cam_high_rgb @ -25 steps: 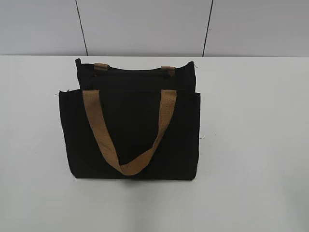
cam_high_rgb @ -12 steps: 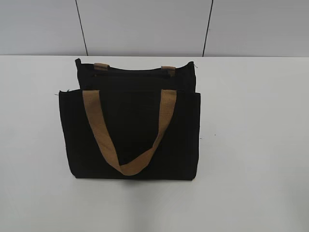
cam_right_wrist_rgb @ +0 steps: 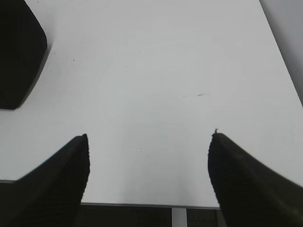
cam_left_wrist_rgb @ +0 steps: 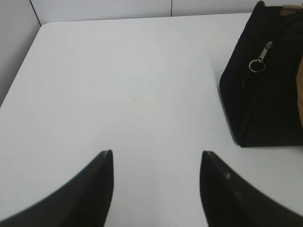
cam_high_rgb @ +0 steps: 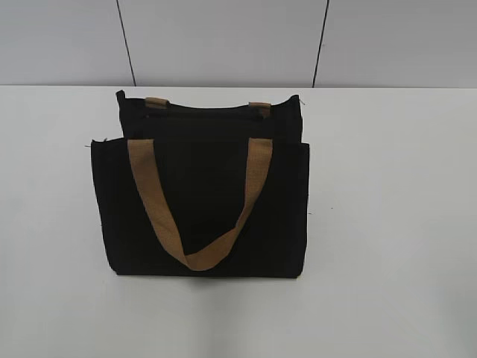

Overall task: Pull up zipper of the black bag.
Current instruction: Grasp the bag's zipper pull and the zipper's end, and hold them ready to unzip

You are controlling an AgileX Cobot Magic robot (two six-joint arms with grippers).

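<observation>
Black fingers of the left end effector (cam_left_wrist_rgb: 156,158) stand wide apart above the white bench (cam_left_wrist_rgb: 132,94), holding nothing. The right end effector (cam_right_wrist_rgb: 149,139) is spread apart too, over bare bench. The black bag (cam_high_rgb: 201,201) stands upright mid-bench, well apart from both. Its zipper (cam_left_wrist_rgb: 260,59) shows a metal pull with a ring, ahead and right of the left end effector.

I see a plain white tabletop (cam_high_rgb: 387,224) carrying a boxy black fabric bag (cam_high_rgb: 201,201) with tan straps.
</observation>
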